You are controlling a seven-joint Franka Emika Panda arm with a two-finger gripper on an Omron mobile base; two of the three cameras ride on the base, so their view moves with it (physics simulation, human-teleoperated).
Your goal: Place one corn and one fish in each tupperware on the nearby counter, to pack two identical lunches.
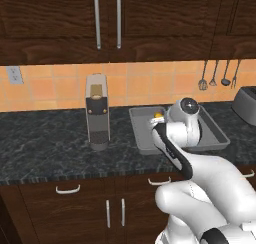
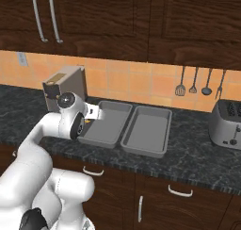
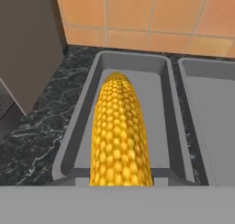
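A bright-yellow corn [image 3: 119,131] hangs lengthwise just above the left tupperware [image 3: 81,122], and my gripper [image 2: 96,112] is shut on it. From the left base view a small tip of the corn [image 1: 158,115] shows beside the wrist, over the left tupperware [image 1: 141,135]. The second tupperware [image 3: 206,108] lies directly to the right, a narrow gap from the first, and is empty where I can see it. Both trays [image 2: 106,127] [image 2: 148,130] rest on the black marbled counter [image 2: 188,153]. The fish is out of view.
A tall grey coffee machine [image 1: 97,110] stands close to the left of the trays. A toaster [image 2: 228,123] sits at the far right of the counter. Kitchen utensils [image 2: 193,83] hang on the tiled wall, under dark upper cabinets [image 1: 107,18].
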